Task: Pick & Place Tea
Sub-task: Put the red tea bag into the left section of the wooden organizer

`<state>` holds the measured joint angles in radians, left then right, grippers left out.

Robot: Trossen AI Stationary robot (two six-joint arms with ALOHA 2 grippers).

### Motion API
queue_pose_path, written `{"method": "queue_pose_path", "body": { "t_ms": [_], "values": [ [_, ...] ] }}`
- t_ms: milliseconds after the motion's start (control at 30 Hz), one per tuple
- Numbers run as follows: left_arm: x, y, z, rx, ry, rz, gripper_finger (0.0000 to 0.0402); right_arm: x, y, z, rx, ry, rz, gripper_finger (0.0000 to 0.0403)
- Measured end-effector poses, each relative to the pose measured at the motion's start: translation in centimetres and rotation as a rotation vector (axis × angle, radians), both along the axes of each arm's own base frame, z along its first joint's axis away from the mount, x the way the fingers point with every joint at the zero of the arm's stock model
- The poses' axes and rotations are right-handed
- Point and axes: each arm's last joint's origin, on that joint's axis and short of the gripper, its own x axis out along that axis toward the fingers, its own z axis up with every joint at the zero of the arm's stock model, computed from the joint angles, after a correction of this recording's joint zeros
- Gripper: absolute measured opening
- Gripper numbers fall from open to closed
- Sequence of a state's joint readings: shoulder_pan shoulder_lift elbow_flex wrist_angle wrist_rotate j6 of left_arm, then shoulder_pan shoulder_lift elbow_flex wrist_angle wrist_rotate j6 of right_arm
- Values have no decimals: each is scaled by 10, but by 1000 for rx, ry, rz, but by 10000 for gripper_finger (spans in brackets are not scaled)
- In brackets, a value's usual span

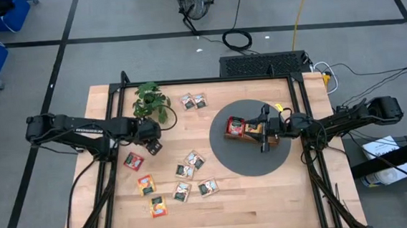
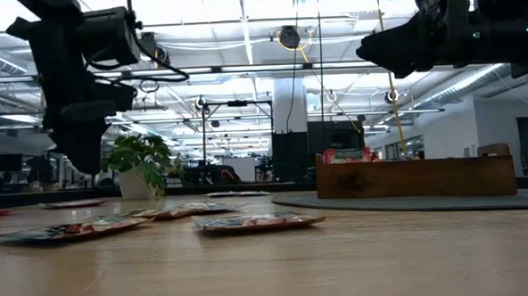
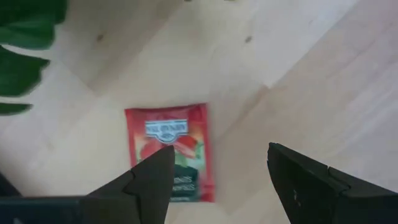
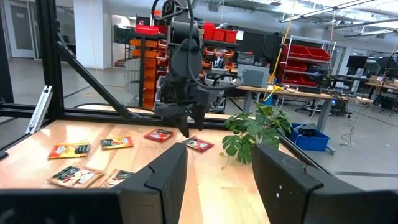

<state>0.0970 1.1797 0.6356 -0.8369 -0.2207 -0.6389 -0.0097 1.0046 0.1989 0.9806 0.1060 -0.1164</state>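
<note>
My left gripper (image 3: 217, 177) hangs open above the table, pointing steeply down, near a red tea sachet (image 3: 169, 149) that lies flat on the wood; it touches nothing. In the high view this gripper (image 1: 150, 141) stands just off that red sachet (image 1: 133, 160), beside the plant (image 1: 151, 102). My right gripper (image 4: 217, 171) is open and empty, held level above the wooden tray (image 1: 232, 134), which rests on a round grey mat (image 1: 228, 155). Red sachets (image 1: 234, 125) lie in the tray's left compartment. Several more tea sachets (image 1: 187, 174) lie scattered on the table.
The potted plant (image 2: 140, 167) stands close to the left gripper, at the table's far left. Two sachets (image 1: 193, 100) lie near the far edge. A black frame (image 1: 208, 80) runs along the table's edges. Bare wood lies near the front edge (image 1: 267, 203).
</note>
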Motion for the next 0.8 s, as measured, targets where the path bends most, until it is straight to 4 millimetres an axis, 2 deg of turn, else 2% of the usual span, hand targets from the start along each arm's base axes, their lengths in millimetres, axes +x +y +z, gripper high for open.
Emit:
{"method": "queue_pose_path", "body": {
  "t_ms": [300,600,800],
  "values": [
    [-19,14,-21,-57,90,83,255,0,0,0,0,5,-1,167],
    [-29,17,-50,-140,15,72,255,0,0,-1,0,6,1,167],
    [-34,18,-55,-141,23,135,255,0,0,-1,0,6,2,167]
  ]
}}
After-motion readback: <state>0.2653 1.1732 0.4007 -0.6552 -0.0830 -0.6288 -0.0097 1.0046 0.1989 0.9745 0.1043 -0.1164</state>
